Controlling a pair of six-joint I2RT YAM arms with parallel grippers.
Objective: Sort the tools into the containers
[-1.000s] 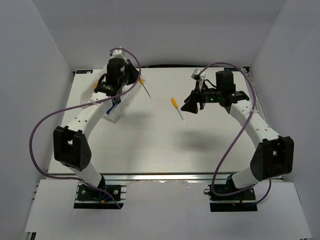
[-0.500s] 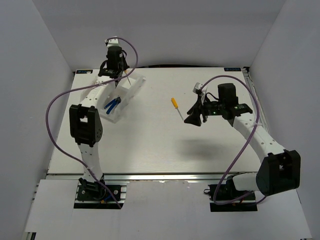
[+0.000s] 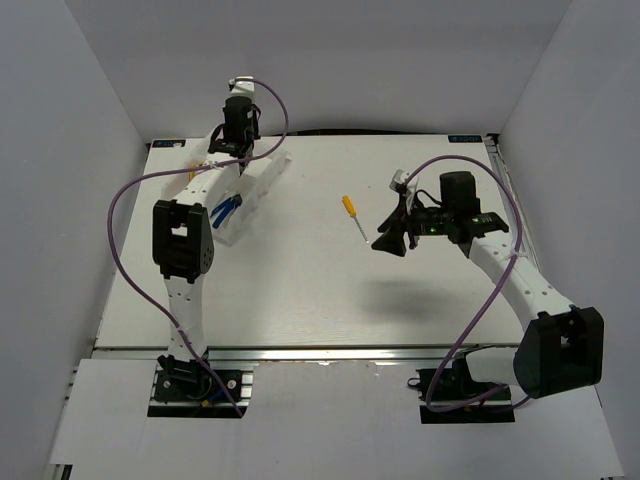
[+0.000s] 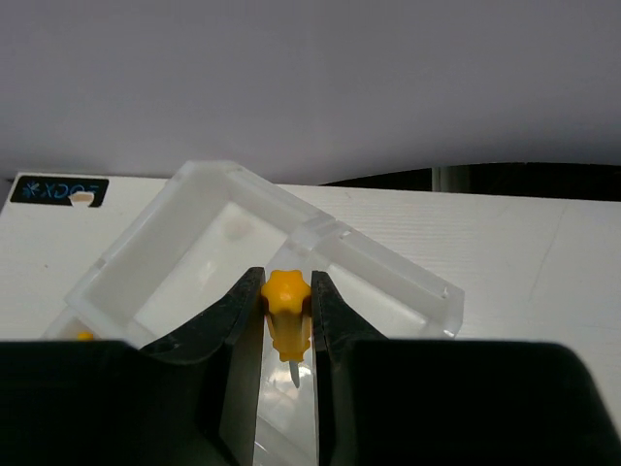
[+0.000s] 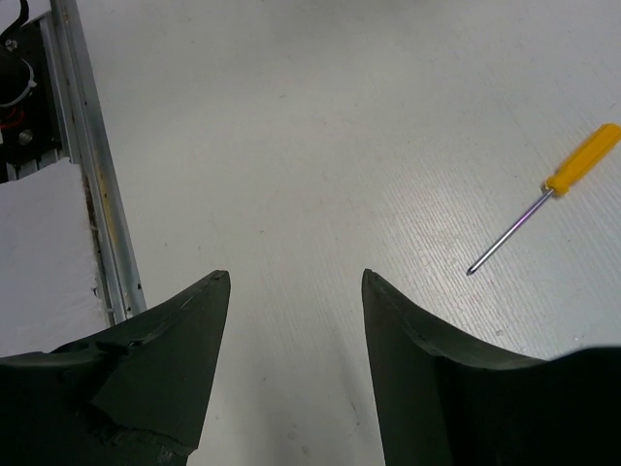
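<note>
Translucent white divided tray [image 3: 268,172] at table's 10 o'clock, skewed. Blue-handled pliers [image 3: 224,210] lying in its near compartment. Orange-yellow screwdriver [image 3: 353,214] flat on table near centre, handle toward 11 o'clock, tip toward 5. Second screwdriver [image 4: 287,316] pinched in left gripper [image 4: 287,287] above tray.

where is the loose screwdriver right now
In the top view the loose screwdriver lies on the white table near its middle, just left of the open right gripper, untouched.
</note>
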